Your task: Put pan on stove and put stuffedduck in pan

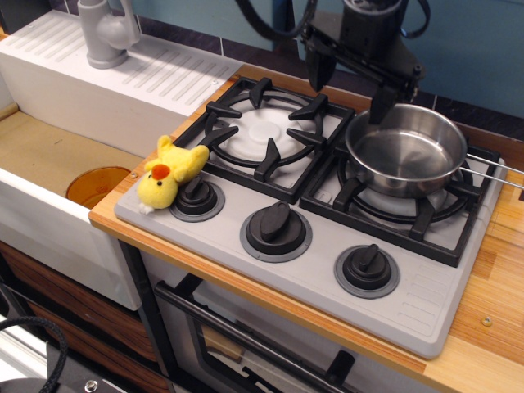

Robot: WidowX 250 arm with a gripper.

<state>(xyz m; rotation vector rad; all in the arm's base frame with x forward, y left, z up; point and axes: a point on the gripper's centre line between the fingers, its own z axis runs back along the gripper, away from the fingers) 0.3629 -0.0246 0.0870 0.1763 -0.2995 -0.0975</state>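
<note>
pan (405,151): on right burner of stove (319,229), empty
stuffedduck (169,173): front-left stove corner, touching left knob (196,196)
gripper (350,88): above pan's back-left rim, jaws wide, holding nothing

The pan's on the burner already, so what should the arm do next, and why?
Probably move down toward the pan's back rim. The pan already sits on the stove's right burner and is empty, the duck lies by the left knob, and the gripper hangs open over the pan's rim.

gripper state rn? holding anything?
Gripper: open, holding nothing, fingers spread above the back rim of the pan.
</note>
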